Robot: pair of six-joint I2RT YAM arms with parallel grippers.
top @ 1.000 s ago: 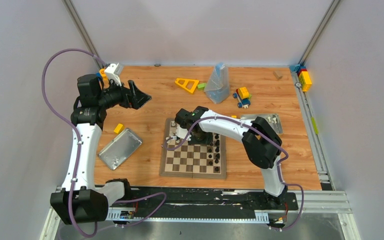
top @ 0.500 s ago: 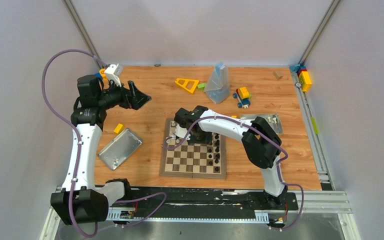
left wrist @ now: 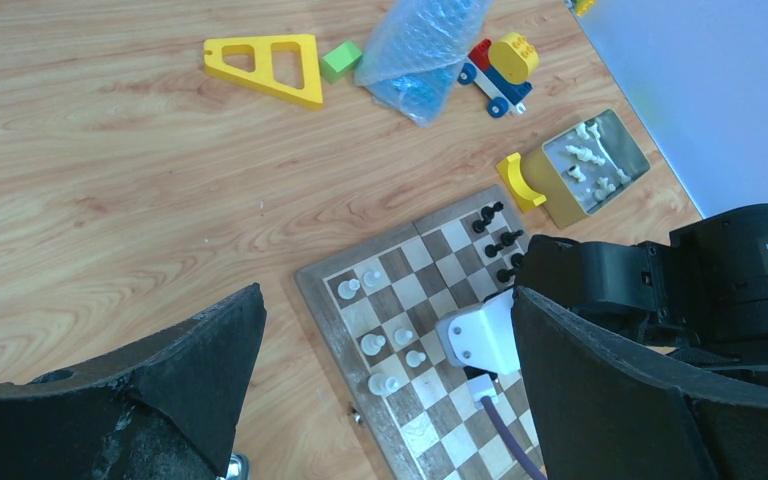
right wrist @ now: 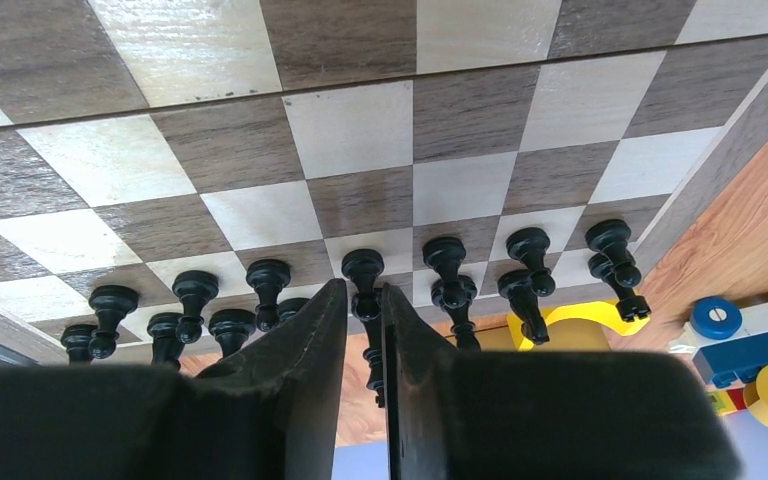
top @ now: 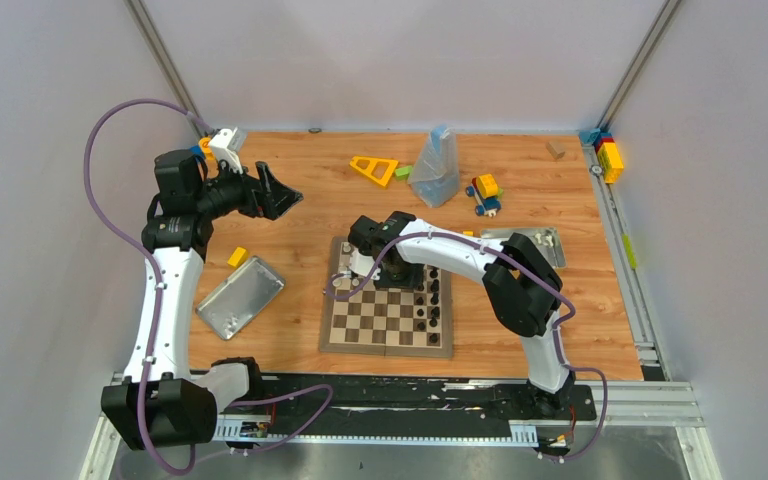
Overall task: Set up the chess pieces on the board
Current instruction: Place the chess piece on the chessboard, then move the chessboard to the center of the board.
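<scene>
Chess pieces (right wrist: 530, 250): black ones packed in two rows at the board (right wrist: 360, 130) edge, lower part of the right wrist view. Right gripper (right wrist: 362, 290) nearly shut astride one, grip unclear; left gripper (left wrist: 388, 300) wide open. Risk: fingers spreading or lifting could topple tight neighbours.

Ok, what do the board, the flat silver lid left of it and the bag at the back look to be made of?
Board: wood, possibly veneer; grain lines run through the dark and cream squares, satin finish. Lid: metal, probably tin or steel; dull silver sheen with soft reflections. Bag: clear bubble-wrap plastic; rows of bubbles show, with a bluish tint.
</scene>
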